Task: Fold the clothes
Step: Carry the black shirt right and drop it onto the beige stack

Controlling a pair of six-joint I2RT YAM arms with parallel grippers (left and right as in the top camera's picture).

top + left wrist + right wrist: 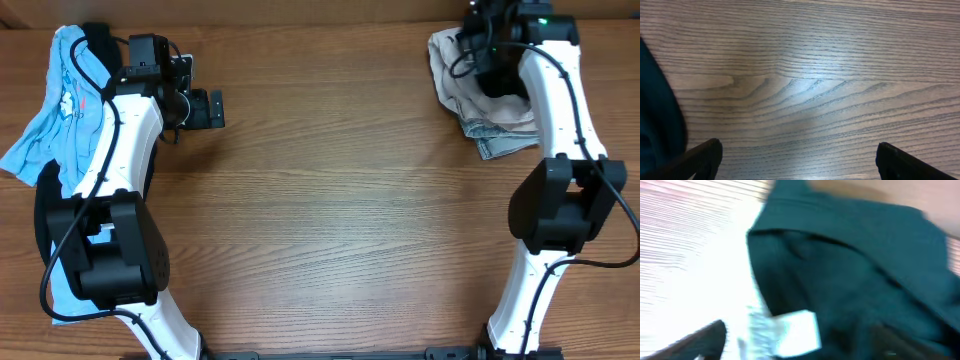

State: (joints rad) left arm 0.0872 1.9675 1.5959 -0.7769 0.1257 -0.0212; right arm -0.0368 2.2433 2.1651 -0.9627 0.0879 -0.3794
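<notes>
A heap of light blue clothes point(62, 95) lies at the table's left edge, partly under my left arm. My left gripper point(207, 108) is open and empty over bare wood to the right of the heap; in the left wrist view its fingers point(797, 162) stand wide apart, with dark cloth point(655, 120) at the left edge. A folded beige and grey pile point(480, 95) lies at the back right. My right gripper point(490, 62) hangs over this pile. In the blurred right wrist view its fingers point(797, 347) are spread over a dark garment point(850, 265) with a white label point(797, 332).
A dark garment point(42, 215) and more light blue cloth point(58, 292) lie along the left edge behind my left arm's base. The table's back edge runs just behind both piles. Bare wood point(340, 200) spans the middle between the arms.
</notes>
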